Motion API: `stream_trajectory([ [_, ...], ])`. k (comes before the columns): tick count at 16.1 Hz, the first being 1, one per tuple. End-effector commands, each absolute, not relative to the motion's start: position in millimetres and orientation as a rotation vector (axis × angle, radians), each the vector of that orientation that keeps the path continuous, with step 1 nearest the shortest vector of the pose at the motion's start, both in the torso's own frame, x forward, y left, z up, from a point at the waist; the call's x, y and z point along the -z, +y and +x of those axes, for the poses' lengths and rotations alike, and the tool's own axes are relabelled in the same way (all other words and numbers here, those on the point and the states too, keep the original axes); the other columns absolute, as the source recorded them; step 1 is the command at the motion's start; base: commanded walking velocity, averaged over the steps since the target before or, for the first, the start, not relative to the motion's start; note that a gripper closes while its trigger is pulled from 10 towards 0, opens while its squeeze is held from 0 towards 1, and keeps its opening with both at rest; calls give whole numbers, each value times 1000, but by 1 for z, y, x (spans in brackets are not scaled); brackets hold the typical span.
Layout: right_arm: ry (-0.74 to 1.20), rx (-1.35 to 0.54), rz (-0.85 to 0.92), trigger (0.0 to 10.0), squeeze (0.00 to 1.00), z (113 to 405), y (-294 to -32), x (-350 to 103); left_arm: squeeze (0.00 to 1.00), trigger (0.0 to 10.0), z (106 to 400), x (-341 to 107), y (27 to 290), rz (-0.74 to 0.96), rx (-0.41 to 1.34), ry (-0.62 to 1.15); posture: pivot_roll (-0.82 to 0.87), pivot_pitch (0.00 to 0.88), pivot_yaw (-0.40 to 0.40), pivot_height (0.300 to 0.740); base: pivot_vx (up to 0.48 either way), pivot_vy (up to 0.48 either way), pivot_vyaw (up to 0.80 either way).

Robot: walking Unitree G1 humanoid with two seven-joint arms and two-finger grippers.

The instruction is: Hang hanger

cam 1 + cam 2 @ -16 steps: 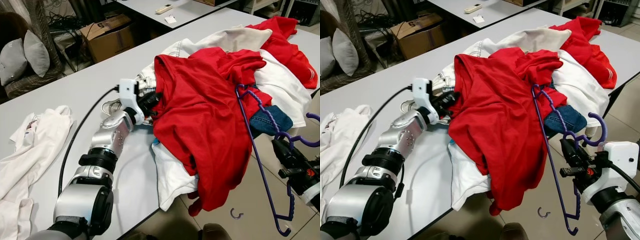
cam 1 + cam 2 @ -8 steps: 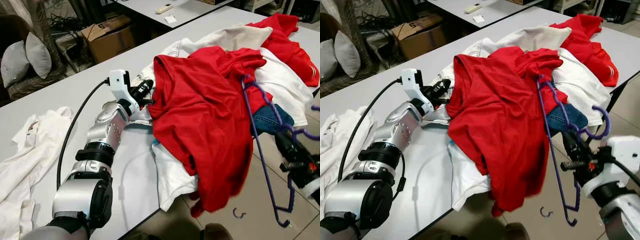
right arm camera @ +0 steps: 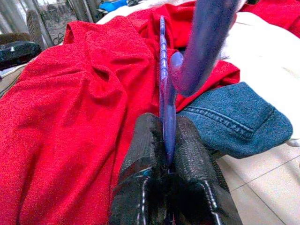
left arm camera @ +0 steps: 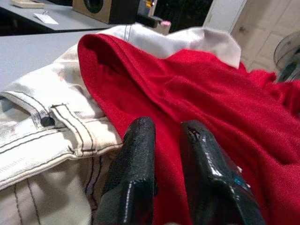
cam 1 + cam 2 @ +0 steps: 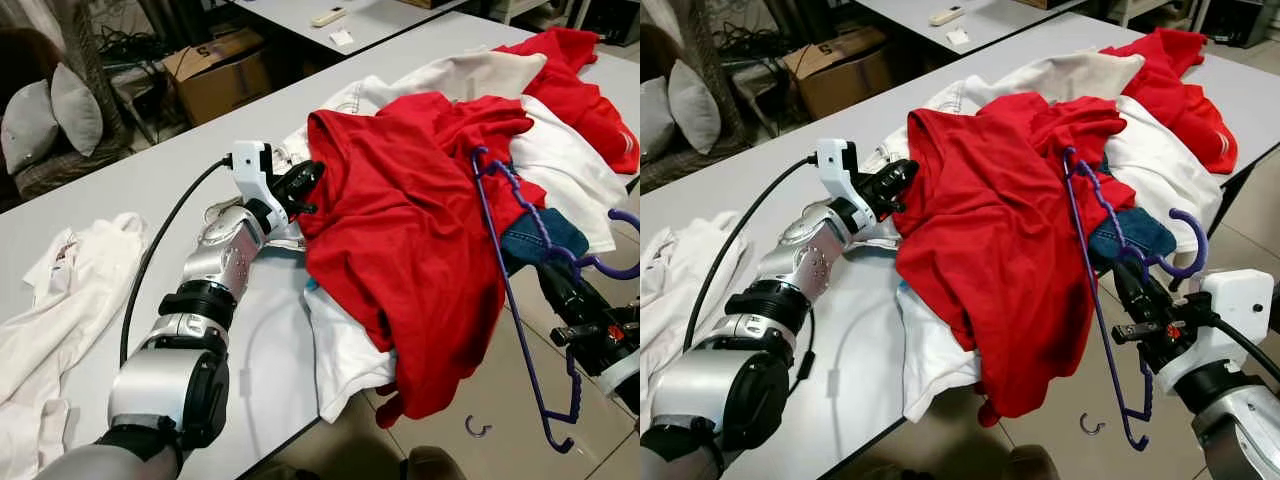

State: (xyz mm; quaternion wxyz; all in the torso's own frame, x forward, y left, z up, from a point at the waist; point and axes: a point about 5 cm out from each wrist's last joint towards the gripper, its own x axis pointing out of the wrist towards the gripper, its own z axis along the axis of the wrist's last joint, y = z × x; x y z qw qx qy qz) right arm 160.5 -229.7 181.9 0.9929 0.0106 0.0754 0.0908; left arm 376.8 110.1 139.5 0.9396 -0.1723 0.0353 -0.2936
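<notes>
A purple plastic hanger (image 3: 206, 37) is held upright off the table's right edge, its hook curling above my right gripper (image 5: 568, 290), which is shut on the stem just under the hook. The hanger's top shoulder leans against a red shirt (image 5: 400, 230) draped over a clothes pile and hanging off the table's front edge. My left gripper (image 5: 305, 185) sits at that shirt's left edge, beside white jeans (image 4: 51, 136). Its fingers (image 4: 136, 154) stand a narrow gap apart, red cloth showing between them.
The grey table (image 5: 150, 180) carries white garments, another red one and blue denim (image 5: 545, 235) in the pile. A white cloth (image 5: 70, 290) lies at the left. A small purple hook (image 5: 473, 430) rests on the tiled floor. A cardboard box (image 5: 215, 70) stands behind.
My left gripper swung back to the right and now touches the red shirt's edge. The right gripper shifted the hanger slightly left, so its top leans on the shirt again.
</notes>
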Motion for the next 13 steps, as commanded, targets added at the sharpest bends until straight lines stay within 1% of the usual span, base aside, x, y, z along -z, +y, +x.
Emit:
stream_trajectory([
  [1,135,-196,12,10000,0,162,-228,-185,1000,10000,379,-140,117,-320,591,75,-381,0,177,740,0,0,0],
  [4,134,-205,16,10000,0,162,-227,-184,1000,10000,377,-137,120,-346,596,70,-383,0,169,740,0,0,0],
  [6,147,-228,22,10000,0,162,-224,-181,1000,10000,374,-135,116,-369,636,54,-372,0,161,740,0,0,0],
  [13,144,-242,22,10000,0,165,-222,-181,1000,10000,372,-128,115,-327,660,85,-374,0,166,740,0,0,0],
])
